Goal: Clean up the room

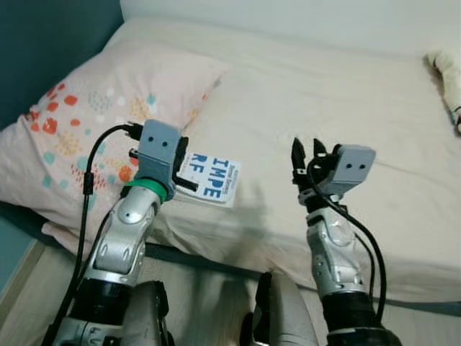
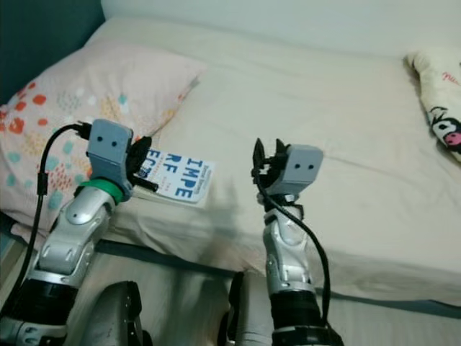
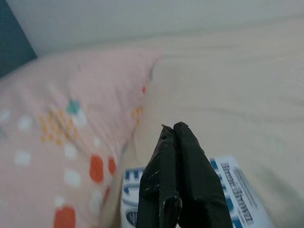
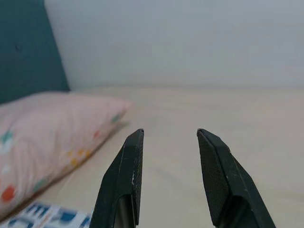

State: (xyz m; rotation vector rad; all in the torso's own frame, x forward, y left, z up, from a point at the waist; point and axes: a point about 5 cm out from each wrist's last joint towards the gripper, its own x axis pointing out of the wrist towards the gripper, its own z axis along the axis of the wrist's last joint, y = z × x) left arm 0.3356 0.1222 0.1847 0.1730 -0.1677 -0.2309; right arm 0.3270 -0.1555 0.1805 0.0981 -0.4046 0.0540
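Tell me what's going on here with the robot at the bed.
The robot stands at the edge of a bed with both arms raised over it. A white book with blue lettering lies flat on the sheet beside a patterned pillow. The left gripper hovers at the book with its fingers pressed together, and nothing shows between them. The right gripper is open over bare sheet, holding nothing. A cream pillow lies at the bed's far right.

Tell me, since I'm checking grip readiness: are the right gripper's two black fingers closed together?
No, the right gripper has its fingers spread with cream bedsheet visible between them.
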